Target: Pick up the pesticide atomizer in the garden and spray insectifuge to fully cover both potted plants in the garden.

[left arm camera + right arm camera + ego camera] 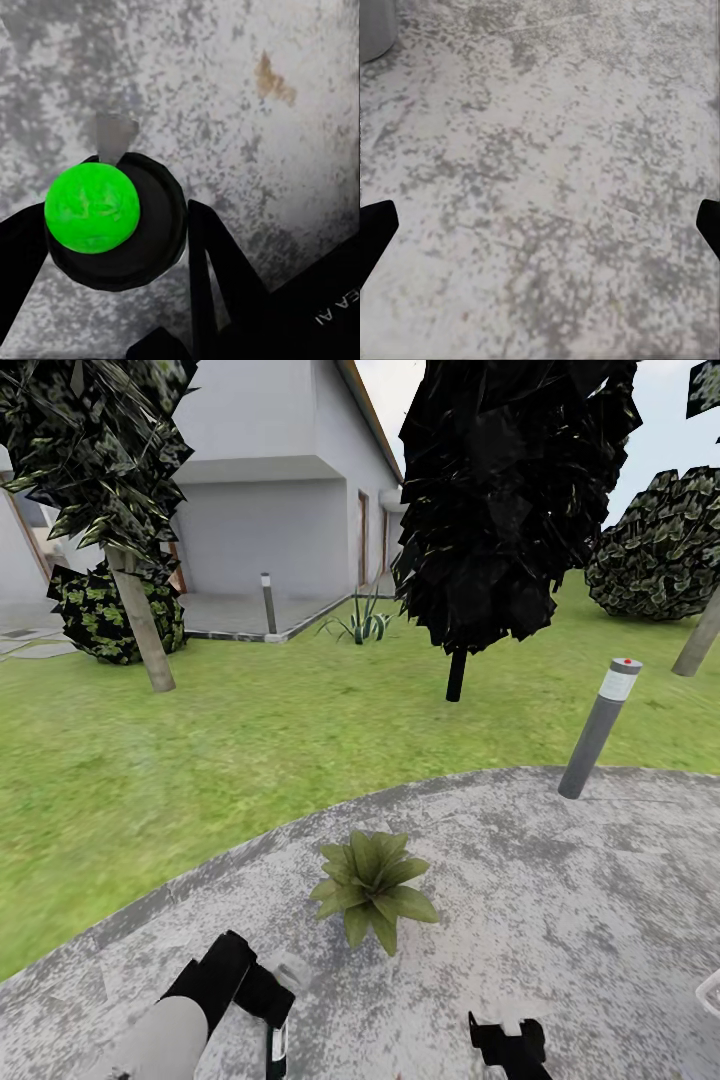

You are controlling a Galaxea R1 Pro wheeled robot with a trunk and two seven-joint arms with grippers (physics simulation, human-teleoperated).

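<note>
One potted plant (pixel 372 885), a low rosette of pointed green leaves, stands on the grey patio (pixel 560 880) just ahead of me; its leaves hide the pot. My left gripper (pixel 268 1015) is low and to the near left of it, shut on the pesticide atomizer (pixel 278 1048), a slim dark bottle with a white band. In the left wrist view the atomizer (pixel 94 208) shows end-on, a bright green cap on a black body, clamped inside the left gripper (pixel 112 251). My right gripper (pixel 510 1045) hovers open over bare paving, and in its wrist view the gripper (pixel 540 225) holds nothing.
A grey bollard lamp (pixel 598 730) stands at the patio's far right edge, and another lamp (pixel 267 603) by the house. On the lawn are a dark tree (pixel 456 675), a palm trunk (pixel 140 620) and a spiky plant (pixel 362 622). A grey object (pixel 375 26) sits beside the right gripper.
</note>
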